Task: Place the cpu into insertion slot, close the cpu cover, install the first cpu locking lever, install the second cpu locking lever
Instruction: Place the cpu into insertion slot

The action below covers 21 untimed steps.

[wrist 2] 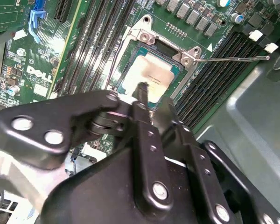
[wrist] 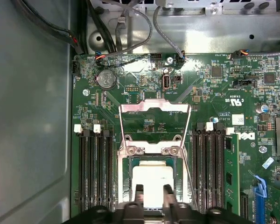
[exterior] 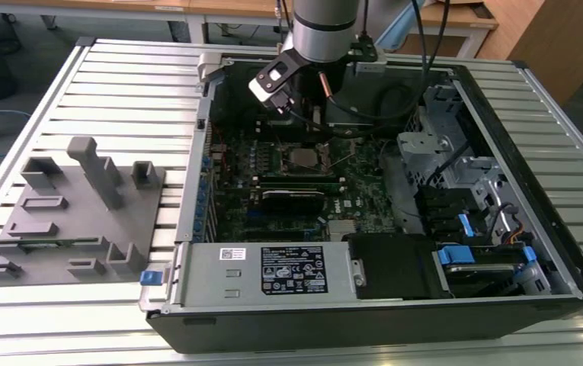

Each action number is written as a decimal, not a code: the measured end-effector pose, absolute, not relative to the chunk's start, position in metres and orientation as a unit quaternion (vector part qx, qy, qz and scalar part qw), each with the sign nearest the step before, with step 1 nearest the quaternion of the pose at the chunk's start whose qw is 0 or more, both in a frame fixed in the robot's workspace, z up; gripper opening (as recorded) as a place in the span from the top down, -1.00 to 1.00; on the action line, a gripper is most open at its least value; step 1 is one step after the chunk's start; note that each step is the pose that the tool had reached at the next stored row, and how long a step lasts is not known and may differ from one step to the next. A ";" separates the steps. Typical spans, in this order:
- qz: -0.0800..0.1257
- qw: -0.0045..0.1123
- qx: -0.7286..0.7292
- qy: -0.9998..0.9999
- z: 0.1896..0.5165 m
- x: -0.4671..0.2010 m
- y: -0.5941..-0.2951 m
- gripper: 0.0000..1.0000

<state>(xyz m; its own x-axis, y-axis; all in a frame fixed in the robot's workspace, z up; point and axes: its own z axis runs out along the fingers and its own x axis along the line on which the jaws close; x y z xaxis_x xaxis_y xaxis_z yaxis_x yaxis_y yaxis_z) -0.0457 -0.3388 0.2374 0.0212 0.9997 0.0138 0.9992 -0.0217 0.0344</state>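
The cpu [wrist: 151, 179] lies flat in the insertion slot [wrist: 123, 186] on the green motherboard, its pale metallic top facing up; the second wrist view has it too, cpu [wrist 2: 151, 74]. My gripper [wrist: 153, 189] hovers just above it, open, with both black fingertips [wrist: 139, 189] over the chip and nothing between them. The cpu cover [wrist: 154, 108] stands swung open on its hinge behind the slot, its window showing the board beyond. One thin wire locking lever [wrist 2: 233, 58] sticks out sideways, unlatched. In the exterior view the arm [exterior: 317, 38] reaches down into the case over the socket [exterior: 302, 158].
Rows of black memory slots [wrist: 95, 168] flank the socket on both sides. Cables [wrist: 130, 28] hang at the case wall behind it. The power supply [exterior: 270, 271], drive bays [exterior: 454, 168] and case walls hem in the board. A grey fixture tray [exterior: 68, 213] sits on the slatted table.
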 end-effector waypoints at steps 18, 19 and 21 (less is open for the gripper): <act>0.017 0.008 0.715 0.699 0.234 -0.046 -0.339 0.79; 0.017 0.008 0.715 0.699 0.233 -0.046 -0.339 0.79; 0.017 0.008 0.715 0.699 0.233 -0.046 -0.339 0.79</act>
<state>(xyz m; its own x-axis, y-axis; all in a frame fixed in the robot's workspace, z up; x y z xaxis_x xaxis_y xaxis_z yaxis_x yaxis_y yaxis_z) -0.0457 -0.3390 0.2327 0.0212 0.9997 0.0128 0.9992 -0.0216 0.0344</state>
